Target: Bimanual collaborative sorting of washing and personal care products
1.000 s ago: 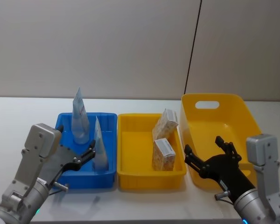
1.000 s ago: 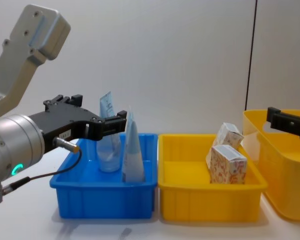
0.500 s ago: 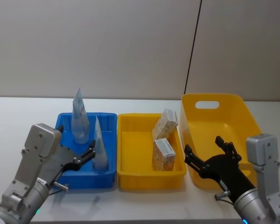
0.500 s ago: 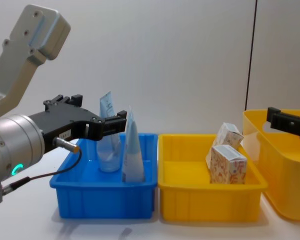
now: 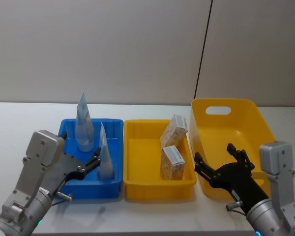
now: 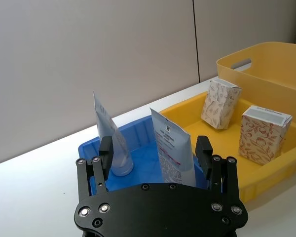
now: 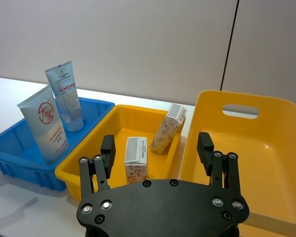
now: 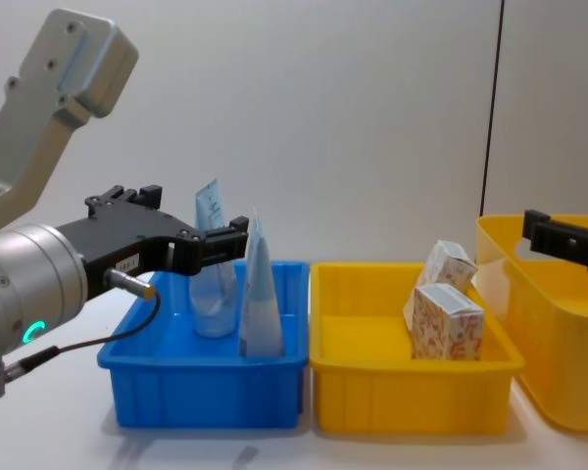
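**Both grippers open; products in bins**

Head: left gripper (image 5: 92,164), fingers spread, at the blue plastic bin (image 5: 88,189) holding the upright pale-blue squeeze tube (image 5: 105,156) and translucent blue-ended tube (image 5: 83,125). Right gripper (image 5: 214,157) open.
Chest: two white-and-orange patterned cartons (image 8: 448,323) inside the yellow plastic bin (image 8: 412,397).

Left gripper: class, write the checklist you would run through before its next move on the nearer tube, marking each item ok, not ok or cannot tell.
1. Left gripper open: ok.
2. Nearer tube upright in the blue bin: ok.
3. Nearer tube between the left gripper's fingers: cannot tell.
4. Far tube standing apart from the nearer tube: ok.
5. Right gripper open, holding nothing, by the large yellow bin, away from the blue bin: ok.
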